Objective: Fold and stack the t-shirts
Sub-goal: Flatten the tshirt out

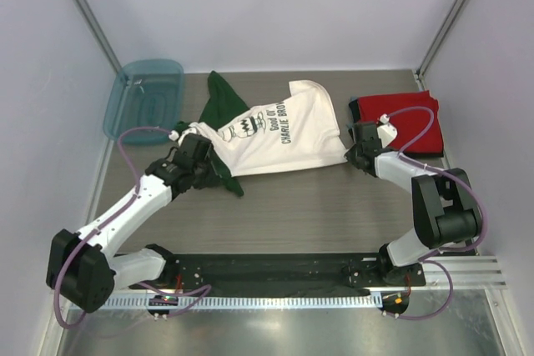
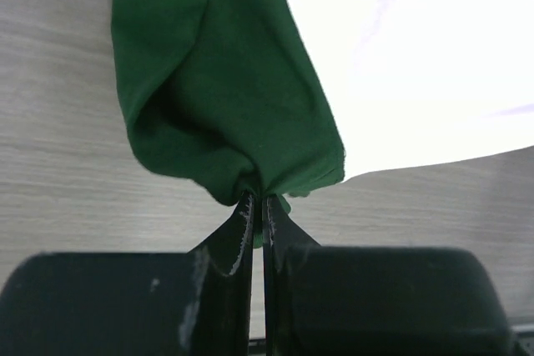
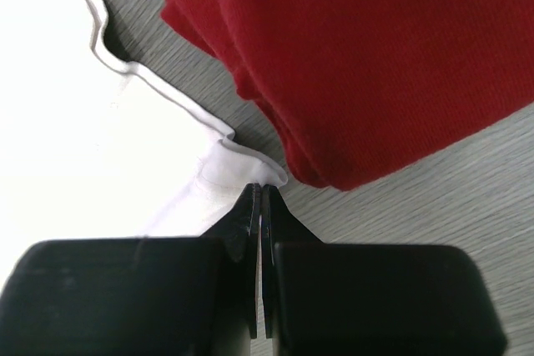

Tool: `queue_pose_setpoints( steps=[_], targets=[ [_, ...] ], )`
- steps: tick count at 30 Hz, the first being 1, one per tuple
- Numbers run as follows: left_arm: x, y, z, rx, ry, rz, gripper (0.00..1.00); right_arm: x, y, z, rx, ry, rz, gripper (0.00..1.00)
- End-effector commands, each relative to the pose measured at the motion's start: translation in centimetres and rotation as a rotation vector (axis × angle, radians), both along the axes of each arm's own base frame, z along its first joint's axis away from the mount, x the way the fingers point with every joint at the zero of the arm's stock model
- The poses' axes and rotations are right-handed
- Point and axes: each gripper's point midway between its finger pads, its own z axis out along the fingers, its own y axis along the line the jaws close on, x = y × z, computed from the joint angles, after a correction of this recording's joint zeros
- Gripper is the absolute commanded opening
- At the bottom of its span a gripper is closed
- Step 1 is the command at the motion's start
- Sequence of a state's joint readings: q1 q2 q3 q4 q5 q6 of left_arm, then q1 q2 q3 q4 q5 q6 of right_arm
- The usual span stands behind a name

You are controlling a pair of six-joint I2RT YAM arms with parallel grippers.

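Observation:
A white t-shirt [image 1: 284,131] with dark green sleeves and black chest print lies spread across the middle of the table. My left gripper [image 1: 203,158] is shut on its near green sleeve [image 2: 225,89], pinched at the fingertips [image 2: 258,199]. My right gripper [image 1: 354,154] is shut on the white hem corner [image 3: 242,168] at the shirt's right end [image 3: 261,189]. A folded red t-shirt [image 1: 400,118] lies at the back right, close beside the right gripper; it also shows in the right wrist view [image 3: 375,56]. A dark layer shows under its left edge.
A teal plastic tub [image 1: 144,99] sits at the back left, against the left wall. The other green sleeve [image 1: 224,93] points toward the back. Enclosure walls stand on the left, right and far sides. A black base plate [image 1: 267,271] runs along the near edge.

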State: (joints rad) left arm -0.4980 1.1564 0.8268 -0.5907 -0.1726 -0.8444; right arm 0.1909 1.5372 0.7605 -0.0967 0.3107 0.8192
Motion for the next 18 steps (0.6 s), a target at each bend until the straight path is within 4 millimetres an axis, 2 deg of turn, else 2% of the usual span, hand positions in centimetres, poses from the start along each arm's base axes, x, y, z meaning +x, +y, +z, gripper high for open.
queue_pose_setpoints(
  steps=[1,4,11,14,17,18],
  targets=[
    [-2.2,1.1,-1.0,-0.011,0.097,-0.058,0.03,0.8,-0.8,1.5,-0.015,-0.065,-0.035,0.01],
    [-2.4,0.5,-1.0,-0.036,0.095,-0.106,0.08,0.8,-0.7,1.2,-0.01,-0.057,-0.031,0.01],
    [-3.9,-1.1,-3.7,-0.104,0.178,-0.181,0.18,0.7,-0.6,0.7,-0.006,-0.046,-0.025,0.01],
    [-4.4,-1.6,-4.2,-0.134,0.189,-0.192,0.15,0.8,-0.3,0.5,0.002,-0.043,-0.02,0.01],
    [-4.5,-1.4,-4.0,-0.137,0.181,-0.186,0.08,0.8,-0.2,0.3,0.004,-0.035,-0.015,0.01],
    [-4.4,-1.2,-3.7,-0.133,0.166,-0.173,0.01,0.8,-0.2,0.2,0.003,-0.034,-0.013,0.01]
  ],
)
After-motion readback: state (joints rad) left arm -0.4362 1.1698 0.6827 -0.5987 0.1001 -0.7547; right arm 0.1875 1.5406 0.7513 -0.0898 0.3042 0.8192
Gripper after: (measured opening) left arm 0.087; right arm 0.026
